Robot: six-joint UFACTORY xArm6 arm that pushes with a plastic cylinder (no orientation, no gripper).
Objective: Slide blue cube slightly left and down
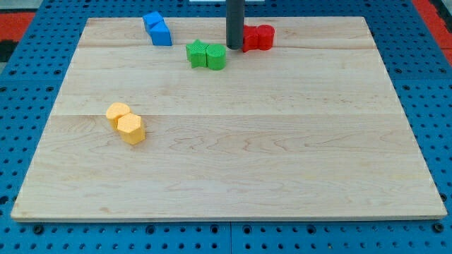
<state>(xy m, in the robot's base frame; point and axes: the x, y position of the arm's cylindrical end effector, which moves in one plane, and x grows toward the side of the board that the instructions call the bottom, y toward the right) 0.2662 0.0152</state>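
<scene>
Starting from the view's bottom edge of the wooden board (233, 183), the nearest blocks are two yellow ones toward the left edge: a yellow hexagonal block (131, 129) and, touching it just behind and to the left, a second yellow block (117, 112) of rounded outline.

Farther up, near the top edge and a little left of its middle, a green star-shaped block (197, 53) sits against a green cylinder (217, 57) on its right.

Just right of that green pair my tip (234, 46) rests on the board, close beside the two red blocks (258, 37), whose shapes I cannot make out. I carry no pincer, only the rod.

Toward the top left corner lie the blue cube (162, 33) and a second blue block (152, 20) touching it in front. My tip is well apart from them, with the green pair between.
</scene>
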